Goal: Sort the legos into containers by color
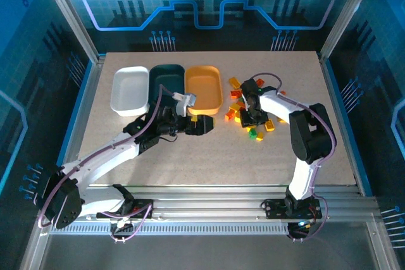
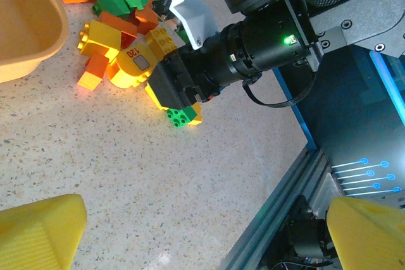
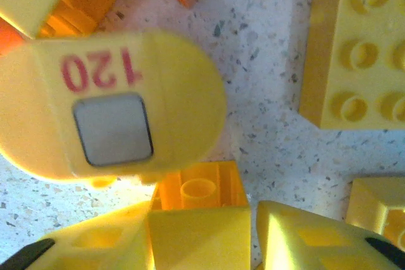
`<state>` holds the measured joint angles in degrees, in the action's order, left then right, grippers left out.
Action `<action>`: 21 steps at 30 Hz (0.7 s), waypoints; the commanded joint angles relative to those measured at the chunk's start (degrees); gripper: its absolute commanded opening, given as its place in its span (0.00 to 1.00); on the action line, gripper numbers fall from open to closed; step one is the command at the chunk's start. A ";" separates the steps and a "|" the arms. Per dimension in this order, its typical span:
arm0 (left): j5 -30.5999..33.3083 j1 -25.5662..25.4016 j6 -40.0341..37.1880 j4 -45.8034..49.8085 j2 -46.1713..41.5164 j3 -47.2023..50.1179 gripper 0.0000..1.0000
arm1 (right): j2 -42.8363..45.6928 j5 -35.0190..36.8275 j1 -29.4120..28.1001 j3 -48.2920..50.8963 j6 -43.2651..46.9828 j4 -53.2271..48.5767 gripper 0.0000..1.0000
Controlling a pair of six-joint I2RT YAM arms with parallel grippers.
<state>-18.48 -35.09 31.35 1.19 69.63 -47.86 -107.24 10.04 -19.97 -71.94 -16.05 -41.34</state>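
Legos (image 1: 250,109) lay in a loose heap on the table (image 1: 190,162), just right of the orange tub (image 1: 204,86). The teal tub (image 1: 166,80) and the white tub (image 1: 130,86) stood further left. All three tubs looked bare inside, so the sorting seemed barely begun.

The right gripper (image 1: 247,118) was down in the near side of the heap, closing on a yellow-orange brick (image 3: 196,189). In its wrist view the brick sat between the two fingertips. The brick was at table level, with a larger yellow brick (image 3: 361,49) close beside it. In the left wrist view a green brick (image 2: 180,116) lay just beside the gripper's dark body; whether it touched the jaws could not be told.

The left gripper (image 1: 201,126) hung released, jaws wide and holding nothing, just off the near edge of the orange tub.

The step in hand looked like the pick of one brick. The next move called for a straight lift clear of the neighbours, so that none was dragged along, then a carry leftward to a tub. The orange tub seemed the likeliest match in colour and was the nearest, though nothing fixed which tub takes which colour. The left gripper sat near that route, so the carry would need to pass above or behind it. The release should come low over the tub.
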 commanded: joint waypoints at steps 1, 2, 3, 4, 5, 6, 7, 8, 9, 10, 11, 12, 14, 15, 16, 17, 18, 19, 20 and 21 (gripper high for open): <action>-0.77 0.01 -0.65 -0.57 0.51 -0.67 0.99 | 1.03 -0.15 -0.46 0.93 -0.46 -0.83 0.42; -0.86 -0.04 -0.53 -0.54 0.51 -0.66 0.99 | 1.13 0.06 -0.51 1.24 -0.56 -0.49 0.40; -0.94 -0.06 -0.53 -0.50 0.51 -0.66 0.99 | 1.46 0.04 -0.49 1.52 -0.56 -0.17 0.38; -0.94 0.00 -0.72 -0.34 0.51 -0.75 0.99 | 1.93 0.33 -0.49 1.71 -0.63 -0.06 0.35; -0.94 -0.01 -0.91 0.05 0.42 -0.92 0.99 | 2.64 0.65 -0.51 1.84 -0.88 0.19 0.33; -0.94 -0.04 -1.12 0.34 0.42 -1.09 0.99 | 3.40 0.97 -0.45 1.96 -0.98 0.44 0.31; -0.87 0.01 -1.37 0.63 0.34 -1.31 0.99 | 4.37 1.39 -0.51 1.98 -1.23 0.71 0.30; -0.71 0.00 -1.79 1.11 0.20 -1.68 0.99 | 5.40 2.11 -0.50 1.68 -1.59 0.53 0.30; -0.13 0.06 -2.01 1.65 0.02 -2.04 0.99 | 6.26 2.61 -0.49 1.32 -1.94 0.33 0.29; 1.66 0.07 -2.17 2.56 -0.52 -2.32 0.99 | 7.67 3.06 -0.57 0.75 -2.38 0.09 0.29; 5.87 0.22 -1.95 3.58 -1.78 -2.09 0.99 | 9.09 3.58 -0.73 0.09 -2.86 -0.26 0.28; 11.03 0.31 -1.08 4.13 -3.29 -1.15 0.99 | 10.26 4.23 -1.13 -0.84 -3.24 -0.59 0.28; 18.86 2.87 2.10 4.32 -6.99 2.14 0.99 | 11.44 6.43 -3.48 -4.12 -4.08 -2.15 0.28; 19.85 5.65 4.79 4.85 -8.11 3.44 0.99 | 11.31 6.65 -4.93 -5.73 -4.31 -2.55 0.28; 19.48 9.09 8.24 5.60 -9.23 4.83 0.99 | 10.57 6.18 -6.69 -7.64 -4.56 -2.61 0.28; 18.10 12.72 11.49 6.29 -9.95 6.41 0.99 | 9.23 5.23 -8.40 -9.58 -4.83 -2.15 0.28; 16.77 15.65 13.82 6.86 -10.52 7.66 0.99 | 7.40 4.56 -9.77 -11.63 -4.92 -1.91 0.28; 15.16 18.59 15.89 7.27 -11.02 9.29 0.99 | 4.60 4.30 -11.26 -14.47 -5.02 -2.16 0.28; 13.44 20.98 17.13 7.65 -11.42 10.67 0.99 | 1.39 4.37 -12.80 -18.25 -4.82 -2.65 0.28; 12.59 22.48 17.85 8.04 -11.76 11.81 0.99 | -1.02 4.62 -13.96 -21.17 -4.37 -2.57 0.28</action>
<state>-4.80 -16.27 42.15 5.21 58.61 -39.51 -101.97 14.72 -30.74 -88.05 -19.68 -42.94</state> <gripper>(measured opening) 0.990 0.321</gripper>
